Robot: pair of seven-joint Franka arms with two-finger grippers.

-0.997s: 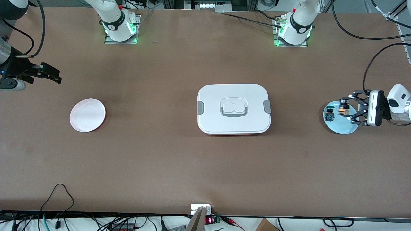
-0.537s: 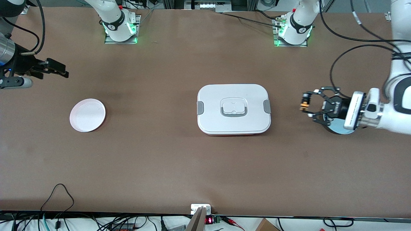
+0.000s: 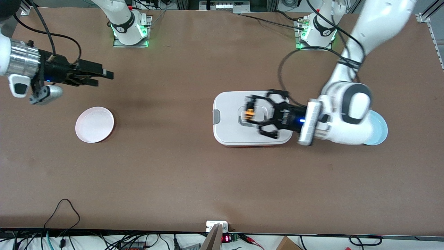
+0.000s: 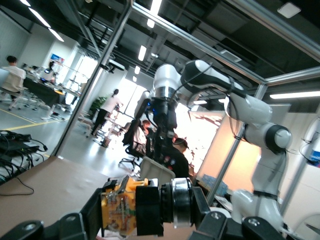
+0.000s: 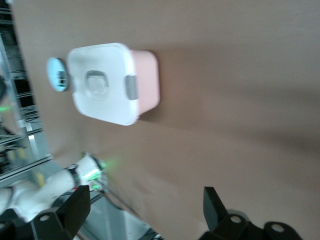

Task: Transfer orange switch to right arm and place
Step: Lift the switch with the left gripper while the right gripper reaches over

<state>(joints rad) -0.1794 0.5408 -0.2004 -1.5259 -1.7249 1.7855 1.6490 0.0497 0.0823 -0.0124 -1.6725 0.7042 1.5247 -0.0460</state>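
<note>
Over the lunchbox (image 3: pixel 225 132), left tool (image 3: pixel 250 114) grips the orange switch (image 3: pixel 249 113); right tool (image 3: pixel 100 77) waits open

A lidded box (image 3: pixel 252 118) sits mid-table between two plates, one (image 3: pixel 94 124) toward the right arm's end, one (image 3: pixel 378 129) toward the left's.

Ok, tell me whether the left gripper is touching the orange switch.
Touching. The left wrist view shows the left gripper clamped on the orange switch, its fingers pressed against it.

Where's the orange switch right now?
The orange switch is pinched in the left hand, up in the air over the lid of the white lunch box at the middle of the table.
</note>
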